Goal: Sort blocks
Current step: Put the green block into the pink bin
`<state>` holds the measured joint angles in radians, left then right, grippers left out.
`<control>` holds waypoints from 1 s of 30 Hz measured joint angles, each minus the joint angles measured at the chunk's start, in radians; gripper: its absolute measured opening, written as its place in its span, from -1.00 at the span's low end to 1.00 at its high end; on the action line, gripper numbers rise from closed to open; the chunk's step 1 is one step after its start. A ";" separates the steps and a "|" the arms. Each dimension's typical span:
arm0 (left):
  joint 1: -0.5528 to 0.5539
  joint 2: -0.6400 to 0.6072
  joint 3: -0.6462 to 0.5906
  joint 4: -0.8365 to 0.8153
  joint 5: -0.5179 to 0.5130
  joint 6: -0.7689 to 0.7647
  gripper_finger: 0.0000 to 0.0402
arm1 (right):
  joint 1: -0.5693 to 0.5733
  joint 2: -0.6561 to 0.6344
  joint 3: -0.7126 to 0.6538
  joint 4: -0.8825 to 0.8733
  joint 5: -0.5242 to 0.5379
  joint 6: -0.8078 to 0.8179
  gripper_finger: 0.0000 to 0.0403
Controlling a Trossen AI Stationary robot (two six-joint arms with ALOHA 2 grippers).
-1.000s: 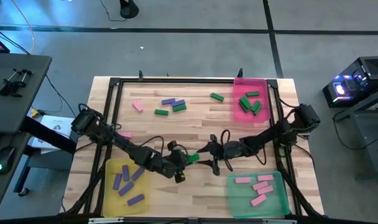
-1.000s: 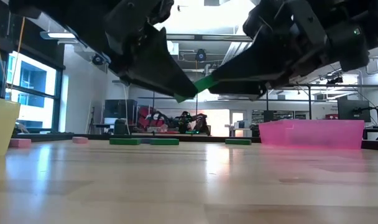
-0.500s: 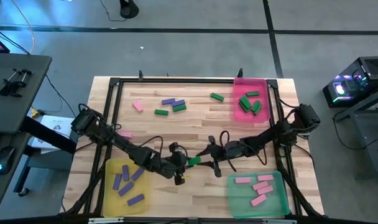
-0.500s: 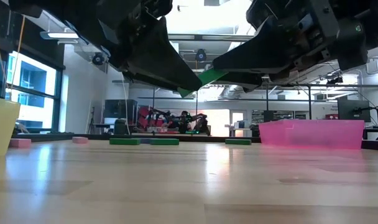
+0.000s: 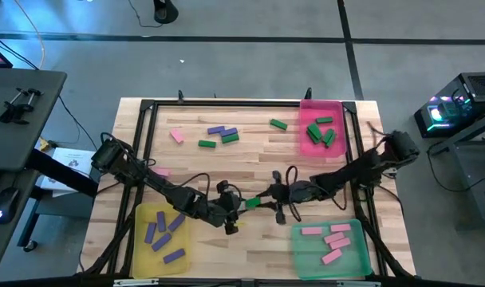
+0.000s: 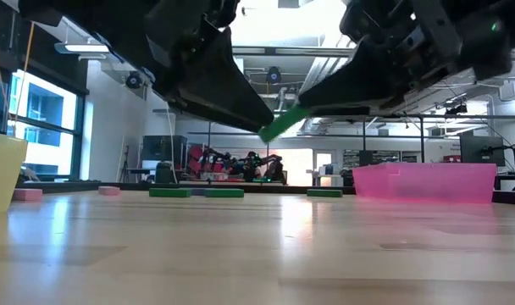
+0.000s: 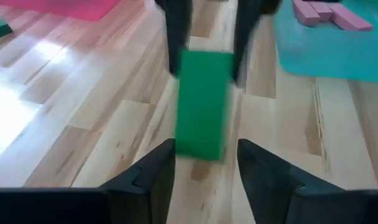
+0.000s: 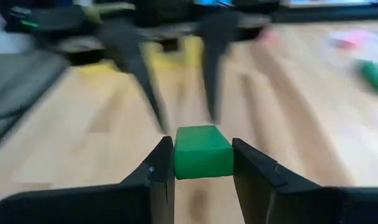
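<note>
Handover advanced: right gripper [image 8: 202, 163] now clamps small flat green block [image 7: 202, 103]; left gripper [image 7: 204, 163] fingers apart, releasing. Retreat left straight back, avoid nudging.

A wooden table [image 5: 250, 163] with a black frame carries three translucent trays. The pink tray [image 5: 321, 127] sits at the table's far right corner, the green tray [image 5: 331, 249] at its near right corner, and the yellow tray [image 5: 161, 237] at its near left corner. Left of the table stands a dark desk [image 5: 19, 119]. Right of the table sits a lit computer case [image 5: 454, 108] on the grey floor [image 5: 250, 68].
</note>
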<state>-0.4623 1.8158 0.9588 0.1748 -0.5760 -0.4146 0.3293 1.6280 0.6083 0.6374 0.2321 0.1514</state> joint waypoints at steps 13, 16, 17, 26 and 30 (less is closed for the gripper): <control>-0.001 0.000 0.000 -0.019 -0.019 -0.029 -0.03 | -0.322 -0.629 0.000 -1.111 0.372 0.264 -0.53; 0.006 0.000 0.000 -0.019 -0.019 -0.029 -0.03 | -0.513 -0.694 0.000 -1.258 0.341 0.269 -0.53; 0.011 0.000 0.000 -0.017 -0.020 -0.029 -0.03 | -0.576 -0.701 0.000 -1.293 0.316 0.263 -0.53; 0.051 0.000 0.000 -0.013 -0.020 -0.028 -0.03 | -0.953 -0.572 -0.001 -1.297 0.029 0.102 -0.53; 0.057 0.000 0.000 -0.013 -0.020 -0.028 -0.03 | -0.988 -0.483 0.002 -1.251 0.007 0.069 -0.53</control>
<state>-0.4057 1.8156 0.9592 0.1616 -0.5961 -0.4427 -0.6586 1.1449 0.6101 -0.6134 0.2392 0.2208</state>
